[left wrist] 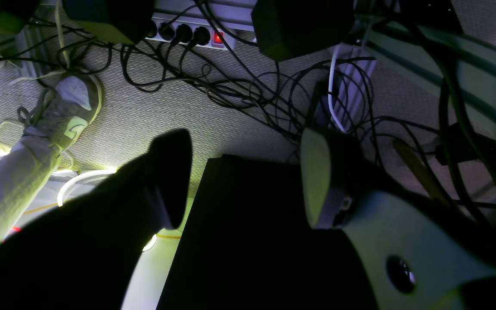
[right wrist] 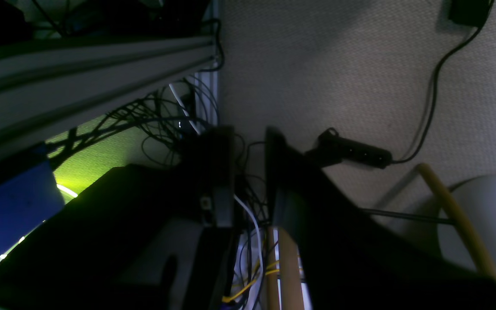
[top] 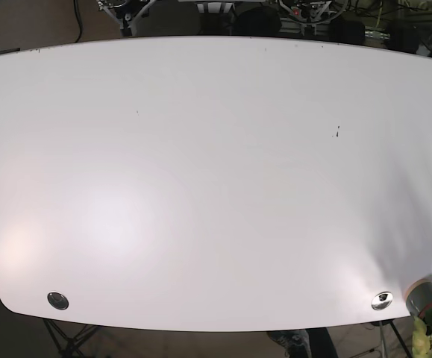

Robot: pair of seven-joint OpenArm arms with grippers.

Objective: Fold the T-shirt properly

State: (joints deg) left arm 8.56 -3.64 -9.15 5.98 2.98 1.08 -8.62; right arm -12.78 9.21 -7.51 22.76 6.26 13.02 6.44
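The T-shirt is not in any view. In the base view the white table (top: 216,186) lies bare, and neither arm shows over it. In the left wrist view my left gripper (left wrist: 246,176) hangs below table level over the carpet; its jaws stand wide apart and hold nothing. In the right wrist view my right gripper (right wrist: 249,172) also points at the floor. Its dark fingers (right wrist: 220,172) stand a narrow gap apart with nothing between them.
Tangled cables (left wrist: 248,90) and a power strip (left wrist: 187,34) lie on the carpet. A person's pale shoe (left wrist: 69,107) and leg are at the left. An aluminium frame rail (right wrist: 93,82) and another power strip (right wrist: 355,153) show in the right wrist view.
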